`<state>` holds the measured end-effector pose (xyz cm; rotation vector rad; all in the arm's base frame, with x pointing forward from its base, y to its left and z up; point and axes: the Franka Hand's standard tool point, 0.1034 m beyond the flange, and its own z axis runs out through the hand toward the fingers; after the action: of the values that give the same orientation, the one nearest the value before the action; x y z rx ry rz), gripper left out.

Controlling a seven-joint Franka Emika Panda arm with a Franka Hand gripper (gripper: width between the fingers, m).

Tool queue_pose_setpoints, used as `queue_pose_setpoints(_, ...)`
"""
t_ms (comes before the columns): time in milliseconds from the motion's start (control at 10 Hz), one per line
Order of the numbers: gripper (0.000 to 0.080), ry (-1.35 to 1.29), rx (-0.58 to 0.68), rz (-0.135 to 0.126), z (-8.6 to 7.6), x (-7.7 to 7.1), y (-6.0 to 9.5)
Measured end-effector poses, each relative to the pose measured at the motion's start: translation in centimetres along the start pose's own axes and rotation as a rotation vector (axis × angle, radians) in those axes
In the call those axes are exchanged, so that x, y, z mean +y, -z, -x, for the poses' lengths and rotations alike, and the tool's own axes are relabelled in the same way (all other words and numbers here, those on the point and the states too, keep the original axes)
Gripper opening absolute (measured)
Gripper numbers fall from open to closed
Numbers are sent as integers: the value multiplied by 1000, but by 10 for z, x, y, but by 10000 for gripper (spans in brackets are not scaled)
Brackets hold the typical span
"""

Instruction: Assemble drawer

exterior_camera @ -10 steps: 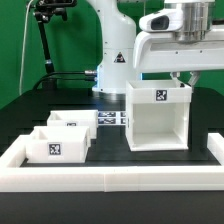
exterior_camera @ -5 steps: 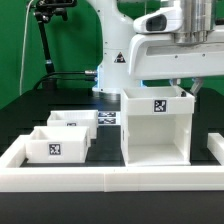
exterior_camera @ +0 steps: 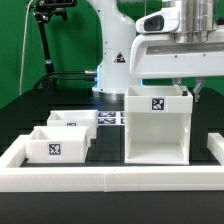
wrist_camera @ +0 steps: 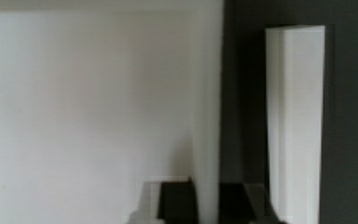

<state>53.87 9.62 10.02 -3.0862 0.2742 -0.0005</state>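
The drawer's tall boxy white housing stands on the black table right of centre, its open side facing the front and a tag on its upper front. My gripper comes down onto its top right edge. In the wrist view the two dark fingers stand on either side of a thin white wall of the housing, so my gripper is shut on it. Two small open-topped white trays with tags sit one behind the other at the exterior view's left.
A low white border wall runs along the front and both sides. The marker board lies flat behind the trays and the housing. The arm's white base stands at the back. A white strip shows beside the held wall.
The housing has shifted toward the front of the table with my gripper on it, mostly between the first two frames. The trays have not moved.
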Motion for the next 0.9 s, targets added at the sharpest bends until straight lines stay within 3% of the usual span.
queue_pose_setpoints(400,38,-370,11,-11,-17,16,3)
queue_pose_setpoints(900,38,-673,-6,-51,-19,9,4)
